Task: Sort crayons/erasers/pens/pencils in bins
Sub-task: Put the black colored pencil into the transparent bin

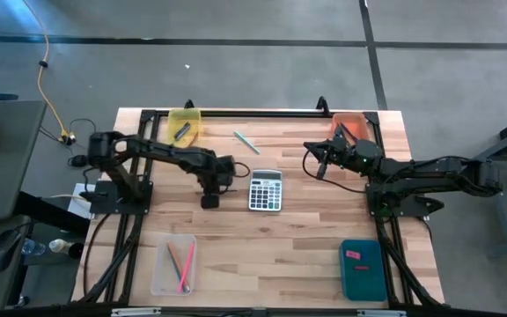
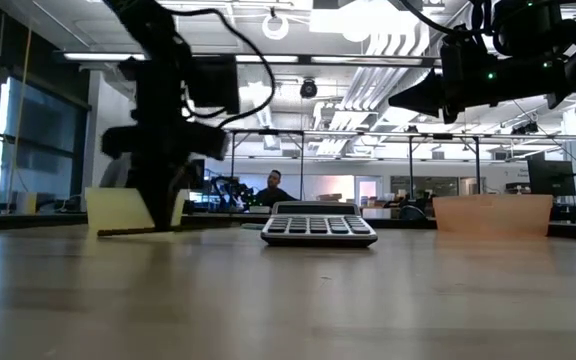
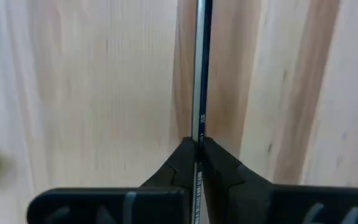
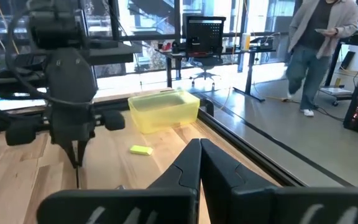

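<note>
My left gripper [image 1: 209, 202] points down over the table just left of the grey calculator [image 1: 265, 190] and is shut on a slim dark pen [image 3: 202, 74]. In the low view the pen [image 2: 128, 232] lies level right at the table top. My right gripper [image 1: 320, 165] waits shut in the air near the orange bin [image 1: 350, 129]. The yellow bin [image 1: 184, 126] holds a dark pen, and the clear bin [image 1: 173, 264] holds pencils. A pink eraser lies in the teal bin [image 1: 361, 269]. A green pencil [image 1: 246, 142] lies on the table. My left gripper pinches the pen's shaft [image 3: 201, 127] between its two fingers, coming from above and pointing down, with the fingers across the pen. Most of the pen's length sticks out to one side [image 2: 118, 232]. The pen sits level; whether it clears the table I cannot tell.
A small yellow-green eraser [image 4: 141, 150] lies on the wood near the left gripper. The calculator stands mid-table. A black frame rail [image 1: 262, 113] runs along the far edge between the yellow and orange bins. A person walks in the room beyond.
</note>
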Tool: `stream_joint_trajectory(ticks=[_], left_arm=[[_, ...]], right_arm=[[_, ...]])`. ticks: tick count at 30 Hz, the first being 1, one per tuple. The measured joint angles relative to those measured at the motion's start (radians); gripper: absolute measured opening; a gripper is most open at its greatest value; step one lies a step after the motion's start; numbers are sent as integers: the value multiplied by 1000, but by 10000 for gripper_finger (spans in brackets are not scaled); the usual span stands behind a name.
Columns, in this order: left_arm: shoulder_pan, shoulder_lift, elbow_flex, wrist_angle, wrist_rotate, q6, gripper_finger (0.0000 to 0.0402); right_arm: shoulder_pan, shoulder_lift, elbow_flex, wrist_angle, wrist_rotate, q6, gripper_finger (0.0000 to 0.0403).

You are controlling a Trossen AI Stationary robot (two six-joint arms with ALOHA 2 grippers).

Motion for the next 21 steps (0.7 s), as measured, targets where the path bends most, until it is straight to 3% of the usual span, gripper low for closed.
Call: stream_joint_trajectory(ticks=[9,21], left_arm=[[-116,-67,-169,231,-5,-68,0],[-213,-63,-176,375,-22,-36,0]], right_arm=[[7,3,0,22,-83,8,0],[189,73,18,-12,-36,88,18]])
